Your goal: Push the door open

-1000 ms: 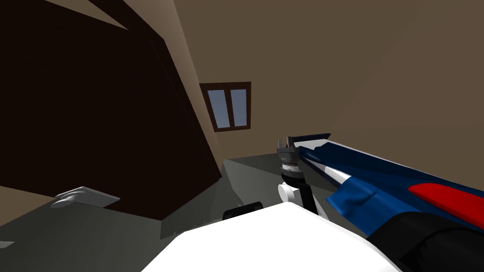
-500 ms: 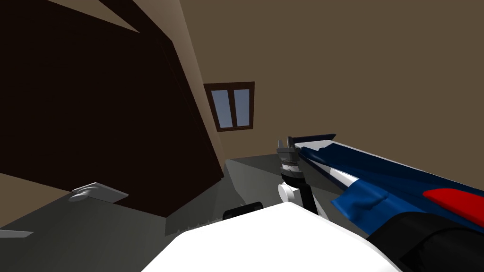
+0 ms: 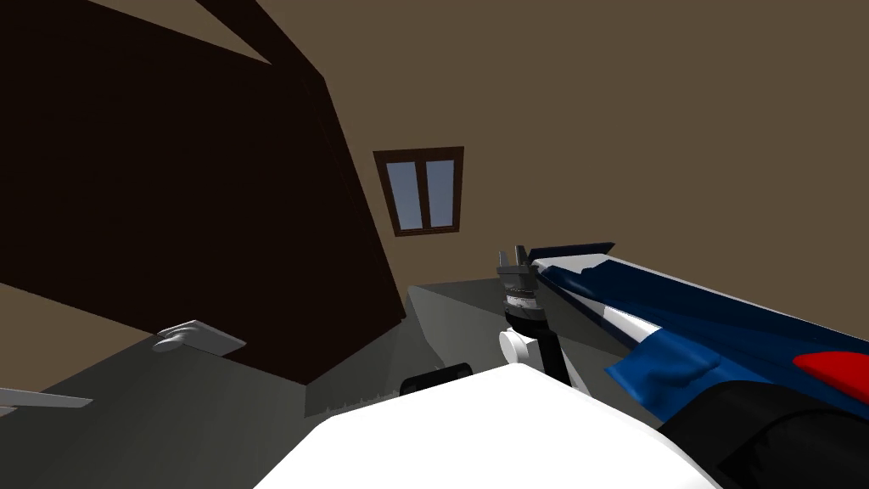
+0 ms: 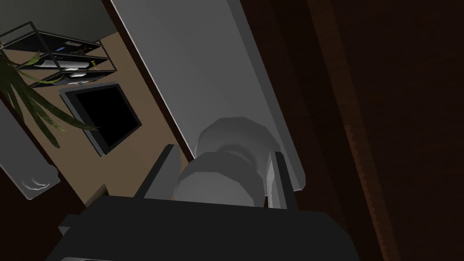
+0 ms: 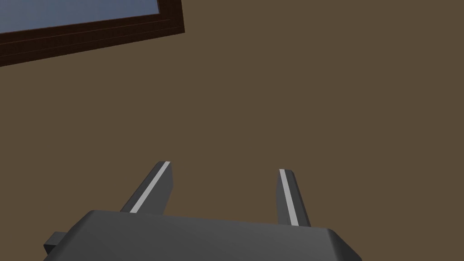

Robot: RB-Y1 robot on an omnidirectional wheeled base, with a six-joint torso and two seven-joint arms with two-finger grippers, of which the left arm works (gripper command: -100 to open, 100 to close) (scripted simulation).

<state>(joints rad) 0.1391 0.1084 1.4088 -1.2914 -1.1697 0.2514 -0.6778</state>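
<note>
The dark brown door [image 3: 170, 187] fills the left of the head view, with a light grey handle plate [image 3: 199, 338] low on it. In the left wrist view, a rounded grey door knob [image 4: 222, 181] stands out from a long grey plate [image 4: 204, 68] beside the dark door face [image 4: 398, 113]. My left gripper [image 4: 223, 152] is open around the knob, one finger on each side. My right gripper [image 3: 512, 253] is raised in front of my chest, and its fingers stand open with nothing between them [image 5: 225, 166].
A bed with a blue cover and a red pillow [image 3: 696, 331] lies close on my right. A brown-framed window [image 3: 422, 192] sits in the far wall. Past the door's edge are a wire shelf [image 4: 63, 54], a green plant [image 4: 27, 90] and a black screen [image 4: 104, 115].
The whole head picture has slid to the right, so I have moved. The door's handle plate has shifted right and up farther than the window. My right arm holds its pose.
</note>
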